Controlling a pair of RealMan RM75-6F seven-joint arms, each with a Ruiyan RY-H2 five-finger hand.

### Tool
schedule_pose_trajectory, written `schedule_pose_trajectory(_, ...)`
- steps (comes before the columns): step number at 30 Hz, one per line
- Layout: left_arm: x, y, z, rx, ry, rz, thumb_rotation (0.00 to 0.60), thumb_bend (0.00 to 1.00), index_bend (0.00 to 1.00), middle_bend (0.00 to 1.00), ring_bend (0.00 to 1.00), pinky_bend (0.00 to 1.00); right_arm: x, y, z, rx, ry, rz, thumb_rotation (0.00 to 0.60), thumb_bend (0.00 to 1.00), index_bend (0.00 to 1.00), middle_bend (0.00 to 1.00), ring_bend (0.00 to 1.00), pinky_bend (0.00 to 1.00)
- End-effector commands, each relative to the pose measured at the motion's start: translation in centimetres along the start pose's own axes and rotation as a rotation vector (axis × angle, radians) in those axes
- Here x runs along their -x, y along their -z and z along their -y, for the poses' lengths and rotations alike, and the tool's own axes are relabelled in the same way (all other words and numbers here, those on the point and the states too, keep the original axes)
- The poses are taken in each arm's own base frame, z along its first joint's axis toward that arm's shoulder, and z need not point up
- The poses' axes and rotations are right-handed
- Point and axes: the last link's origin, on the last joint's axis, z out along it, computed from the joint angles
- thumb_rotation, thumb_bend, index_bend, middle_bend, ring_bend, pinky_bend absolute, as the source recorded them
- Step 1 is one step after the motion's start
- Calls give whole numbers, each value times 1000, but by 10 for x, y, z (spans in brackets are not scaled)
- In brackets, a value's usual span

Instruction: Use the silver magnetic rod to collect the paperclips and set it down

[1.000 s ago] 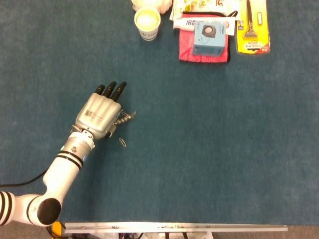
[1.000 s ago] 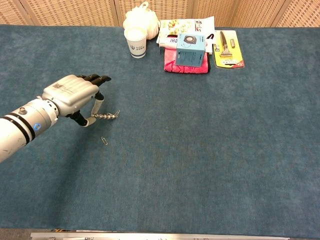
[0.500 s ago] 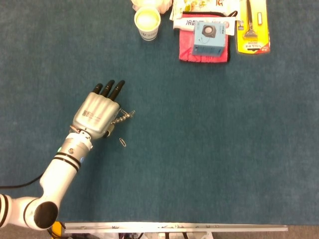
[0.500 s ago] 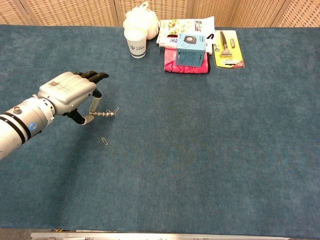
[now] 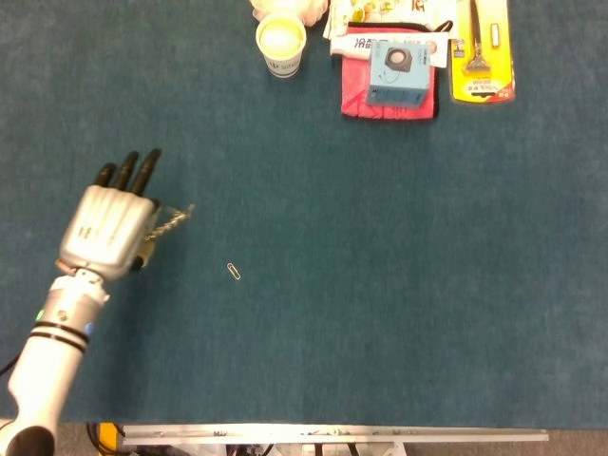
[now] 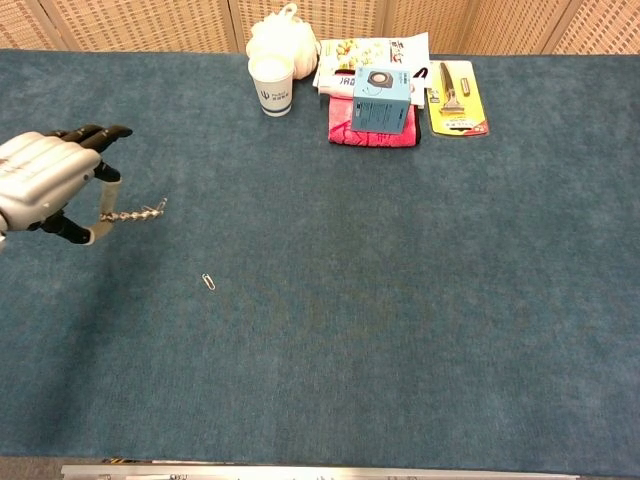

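Observation:
My left hand is over the left side of the blue table and holds the silver magnetic rod between thumb and fingers. A couple of paperclips cling at the far end of the rod, and its tip points right. One loose paperclip lies on the cloth, to the right of the hand and nearer the table's front edge. My right hand shows in neither view.
At the far edge stand a paper cup, a blue box on a pink cloth, a yellow razor pack and snack packets.
My left hand has moved left with the rod and its clinging paperclips, away from the loose paperclip, which stayed put.

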Motion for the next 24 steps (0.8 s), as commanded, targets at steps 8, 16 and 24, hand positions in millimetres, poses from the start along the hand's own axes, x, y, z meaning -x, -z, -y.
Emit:
schedule_pose_trajectory(8, 30, 19, 38, -104, 70, 47, 600, 322, 588, 0, 0, 138, 3, 0, 0, 0, 6, 10, 600, 0, 325, 263, 212, 357)
schedule_pose_trajectory(16, 51, 27, 56, -157, 89, 68, 600, 322, 552, 0, 0, 138, 4, -1, 0, 3, 7, 12, 600, 0, 325, 263, 212, 357)
schedule_pose_trajectory(24, 62, 34, 67, -192, 105, 86, 600, 322, 456, 0, 0, 138, 3, -1, 0, 5, 5, 8, 600, 0, 325, 263, 212, 357)
